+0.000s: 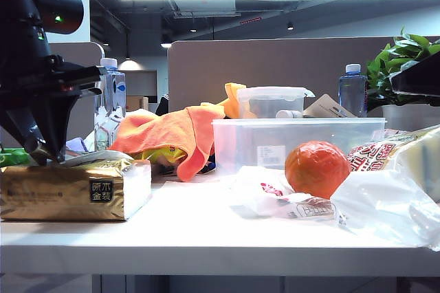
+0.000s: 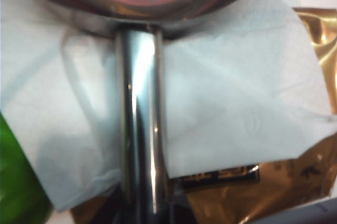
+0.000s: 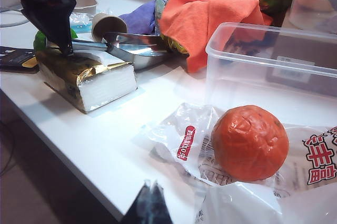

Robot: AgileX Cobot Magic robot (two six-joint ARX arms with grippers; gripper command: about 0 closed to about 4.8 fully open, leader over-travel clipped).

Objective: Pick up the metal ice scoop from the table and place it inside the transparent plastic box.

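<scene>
The left hand (image 3: 67, 49) reaches down over the gold tissue pack (image 1: 69, 190) at the counter's (image 1: 206, 231) left end, its fingers closed on the handle of the scoop (image 3: 131, 50), whose bowl lies just beyond the pack. The right hand (image 3: 150, 203) hangs over the near edge, its fingertips together, holding nothing. The clear box (image 1: 295, 142) stands well to the right, behind an orange ball (image 1: 317, 168).

On your table (image 1: 206, 228), the tissue pack (image 1: 69, 193) sits at nine o'clock with the metal ice scoop (image 3: 129, 50) lying on it. The transparent plastic box (image 1: 295, 142) stands at one o'clock, the orange fruit (image 1: 317, 169) before it.
</scene>
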